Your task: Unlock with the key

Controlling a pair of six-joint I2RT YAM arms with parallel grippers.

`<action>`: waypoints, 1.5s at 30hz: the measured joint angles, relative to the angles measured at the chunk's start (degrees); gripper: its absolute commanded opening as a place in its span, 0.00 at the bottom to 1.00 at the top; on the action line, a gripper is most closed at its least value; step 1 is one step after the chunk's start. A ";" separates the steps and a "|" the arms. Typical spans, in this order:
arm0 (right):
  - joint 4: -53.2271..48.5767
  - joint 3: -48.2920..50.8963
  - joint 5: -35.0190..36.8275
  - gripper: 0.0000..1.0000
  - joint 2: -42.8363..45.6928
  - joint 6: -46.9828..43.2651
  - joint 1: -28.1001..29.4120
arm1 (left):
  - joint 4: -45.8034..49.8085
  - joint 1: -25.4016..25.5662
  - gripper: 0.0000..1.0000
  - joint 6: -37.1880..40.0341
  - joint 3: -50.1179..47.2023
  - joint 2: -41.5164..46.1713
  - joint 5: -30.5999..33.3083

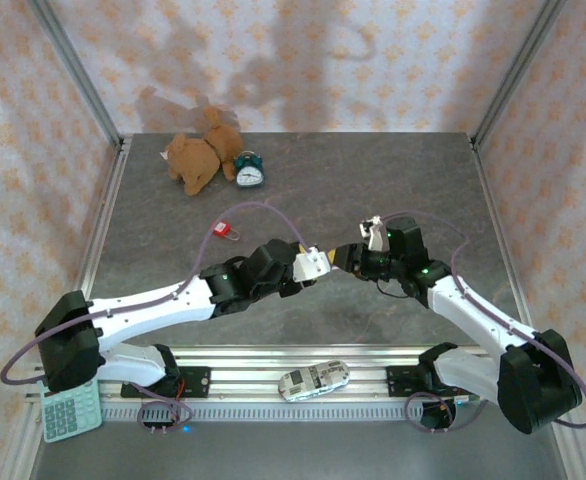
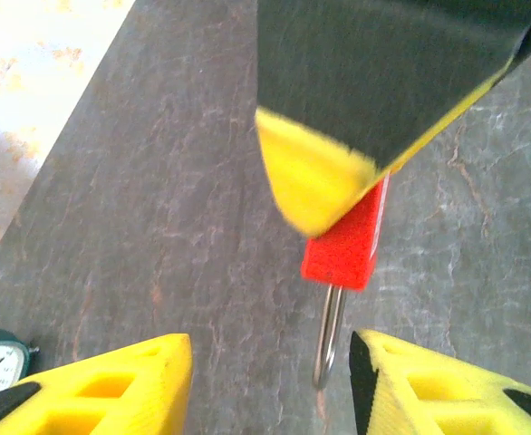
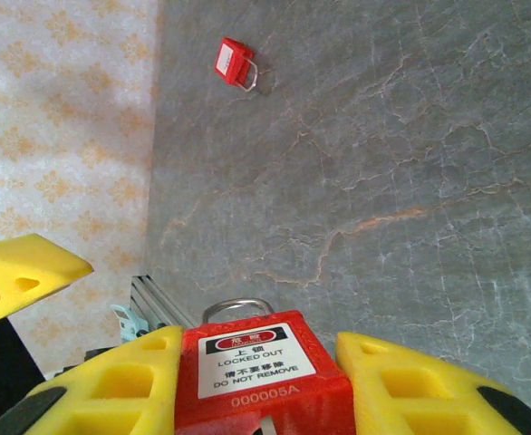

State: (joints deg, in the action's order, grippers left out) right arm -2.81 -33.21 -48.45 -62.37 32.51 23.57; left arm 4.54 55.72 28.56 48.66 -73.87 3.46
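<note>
My right gripper (image 3: 258,381) is shut on a red padlock (image 3: 265,367) whose white label reads LOCKED OUT; its steel shackle (image 3: 236,308) points away from the wrist. In the left wrist view the same padlock (image 2: 347,245) hangs from a yellow and black finger (image 2: 329,172) of the right gripper. Its shackle (image 2: 331,331) lies between the fingers of my open left gripper (image 2: 270,381), close to the right-hand finger (image 2: 429,385) and apart from it. From above, the left gripper (image 1: 318,263) and the right gripper (image 1: 353,257) meet at mid-table. The key is hidden.
A second small red padlock (image 1: 225,230) lies on the table left of the grippers, also visible from the right wrist (image 3: 234,62). A plush bear (image 1: 198,158) and alarm clock (image 1: 249,170) sit at the back. A calculator (image 1: 71,410) and printed pouch (image 1: 313,380) lie near the front rail.
</note>
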 measured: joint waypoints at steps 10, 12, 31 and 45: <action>-0.90 0.00 0.02 0.27 1.92 -0.24 0.00 | 0.09 -0.11 0.42 1.44 -0.52 -2.47 -0.20; -0.90 0.00 0.00 0.27 2.38 -0.26 0.00 | -0.39 -0.39 0.42 1.66 -0.52 -3.17 -0.44; -1.29 0.00 1.77 0.23 4.26 -0.48 0.15 | -4.22 -0.72 0.00 3.45 -0.52 -5.90 -1.70; -2.75 0.00 2.54 0.23 5.95 -0.66 -1.09 | -2.73 -1.36 0.02 3.37 -0.52 -5.07 -1.36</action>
State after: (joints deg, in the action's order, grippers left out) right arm -5.56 -33.21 -45.91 -56.42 31.86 22.48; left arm 1.80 54.37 31.92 48.14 -78.94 2.11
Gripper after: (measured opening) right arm 0.367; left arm 0.050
